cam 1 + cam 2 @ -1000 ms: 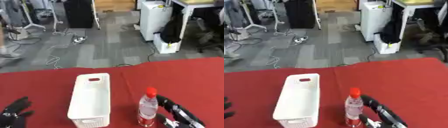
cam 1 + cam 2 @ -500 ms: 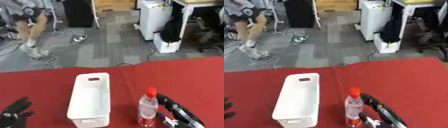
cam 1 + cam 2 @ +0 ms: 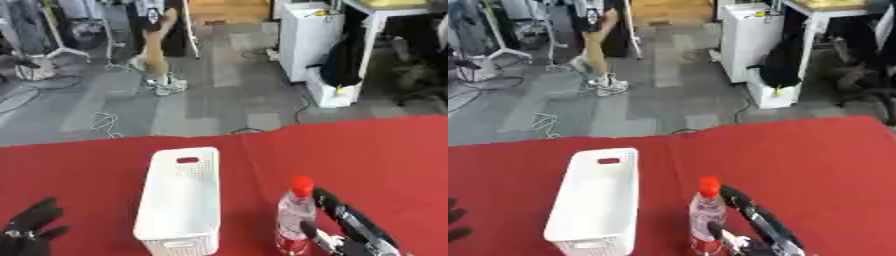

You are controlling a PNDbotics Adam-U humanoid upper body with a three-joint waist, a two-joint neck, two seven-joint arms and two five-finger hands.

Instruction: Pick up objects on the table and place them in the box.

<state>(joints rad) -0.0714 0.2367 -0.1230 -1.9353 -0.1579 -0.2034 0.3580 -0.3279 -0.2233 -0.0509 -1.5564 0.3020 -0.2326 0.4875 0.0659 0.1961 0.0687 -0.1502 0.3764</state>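
Red-capped clear plastic bottle (image 3: 295,215) beside right hand (image 3: 352,231), fingers straight; slotted white box (image 3: 179,200) left.

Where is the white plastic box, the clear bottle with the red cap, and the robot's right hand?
white plastic box (image 3: 158,226), left eye view, on its left rim.
clear bottle with red cap (image 3: 295,215), left eye view, on its body.
right hand (image 3: 354,227), left eye view, on a finger beside the bottle.

Counted on the red table: one long white perforated plastic box (image 3: 179,195) and one clear plastic bottle with a red cap (image 3: 295,216), nothing else.
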